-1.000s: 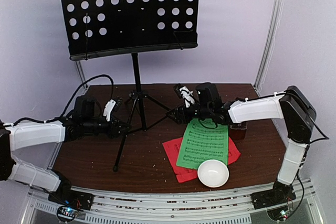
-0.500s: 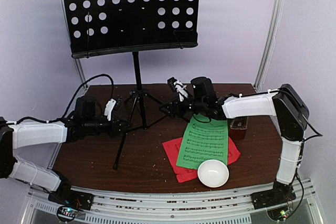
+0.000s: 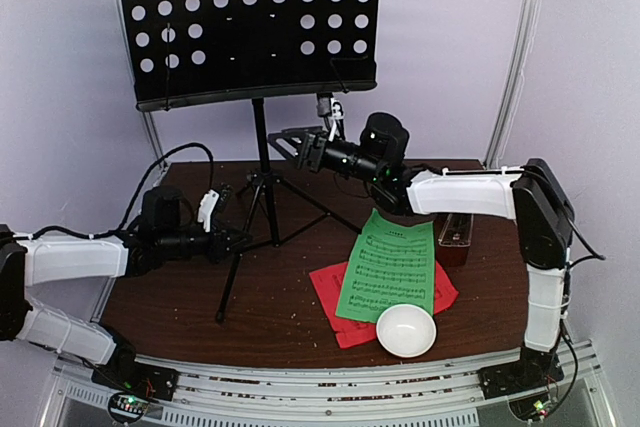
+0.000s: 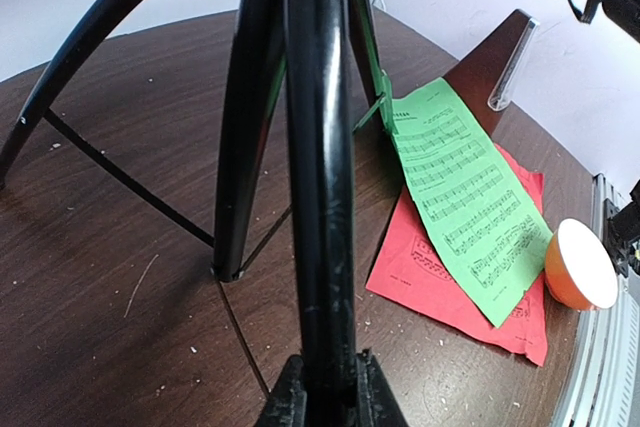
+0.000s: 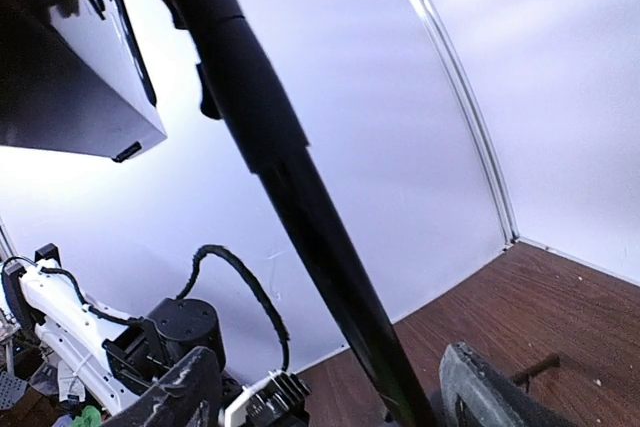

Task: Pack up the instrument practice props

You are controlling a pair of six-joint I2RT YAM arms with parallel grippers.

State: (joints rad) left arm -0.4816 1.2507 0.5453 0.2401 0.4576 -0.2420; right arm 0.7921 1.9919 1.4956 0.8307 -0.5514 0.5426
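The black perforated music stand [image 3: 250, 22] stands upright on its tripod at the back of the table. My left gripper [image 3: 238, 240] is shut on the stand's front-left tripod leg [image 4: 318, 197], low down; the jaws [image 4: 325, 387] clamp the black tube. My right gripper [image 3: 286, 143] is open and raised just under the desk, beside the pole [image 5: 300, 207], which shows between its fingers [image 5: 330, 375] untouched. A green music sheet [image 3: 388, 272] lies on a red one [image 3: 335, 297]. The red-brown metronome [image 3: 456, 239] stands right of them, partly behind my right arm.
A white bowl [image 3: 406, 330] sits on the sheets' near end; in the left wrist view [image 4: 582, 267] its outside is orange. The tripod's other legs [image 3: 310, 207] spread over the table's back middle. A wall post [image 3: 515, 57] rises at the back right.
My right gripper has risen from low by the tripod legs up and left to the pole under the desk. The left gripper has stayed shut on the leg.
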